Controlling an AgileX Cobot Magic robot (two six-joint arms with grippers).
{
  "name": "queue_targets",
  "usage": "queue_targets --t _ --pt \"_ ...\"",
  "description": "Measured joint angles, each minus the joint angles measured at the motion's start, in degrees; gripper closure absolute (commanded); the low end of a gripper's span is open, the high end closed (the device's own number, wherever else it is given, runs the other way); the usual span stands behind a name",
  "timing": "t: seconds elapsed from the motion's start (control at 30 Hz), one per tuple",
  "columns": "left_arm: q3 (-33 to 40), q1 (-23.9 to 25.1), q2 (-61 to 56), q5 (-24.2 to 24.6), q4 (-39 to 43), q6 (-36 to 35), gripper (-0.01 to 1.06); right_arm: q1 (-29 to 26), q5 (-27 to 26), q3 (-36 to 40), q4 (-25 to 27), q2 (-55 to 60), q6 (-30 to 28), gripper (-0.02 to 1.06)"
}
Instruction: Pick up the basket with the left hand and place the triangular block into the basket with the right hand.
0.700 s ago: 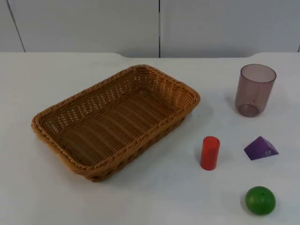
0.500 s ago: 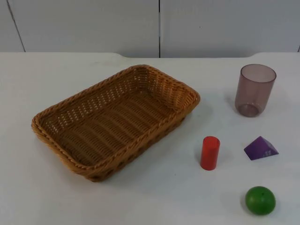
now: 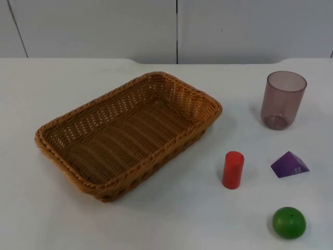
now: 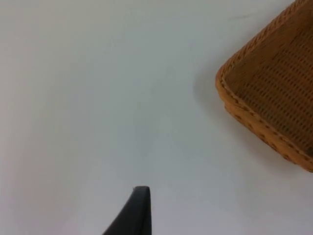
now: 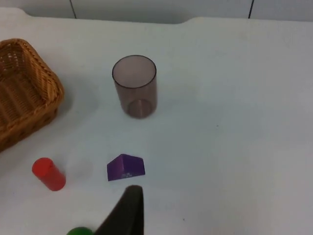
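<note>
An empty woven wicker basket (image 3: 125, 138) lies slantwise on the white table, left of centre. The purple triangular block (image 3: 289, 165) rests on the table to the right, clear of the basket. In the left wrist view my left gripper (image 4: 138, 213) hangs over bare table a short way off one basket corner (image 4: 274, 93). In the right wrist view my right gripper (image 5: 128, 213) hovers just short of the purple block (image 5: 125, 168), not touching it. One end of the basket (image 5: 24, 93) shows there too.
A red cylinder (image 3: 233, 170) stands upright between basket and block. A green ball (image 3: 289, 222) lies near the front edge. A tinted clear cup (image 3: 282, 100) stands upright behind the block. The grey partition wall closes the far side.
</note>
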Motion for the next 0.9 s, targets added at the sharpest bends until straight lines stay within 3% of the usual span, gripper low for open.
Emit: queue_targets --t 0.13,0.47,0.77,0.9 --pt "-0.38 0.00 9.28 -3.96 -0.11 0.00 0.00 0.00 -3.75 -0.77 0.00 9.25 0.00 -0.01" --pt "-0.38 0.00 21.93 -6.83 -1.42 0.00 0.00 0.00 -5.30 -0.77 0.11 21.01 0.00 -0.01" --pt "-0.47 0.00 31.58 -9.90 -4.74 0.33 0.00 0.00 -5.30 -0.77 0.11 21.46 0.00 -0.01" --pt "-1.18 0.00 39.50 -16.46 -12.28 2.84 0.00 0.00 -5.30 -0.77 0.20 21.46 0.00 -0.01"
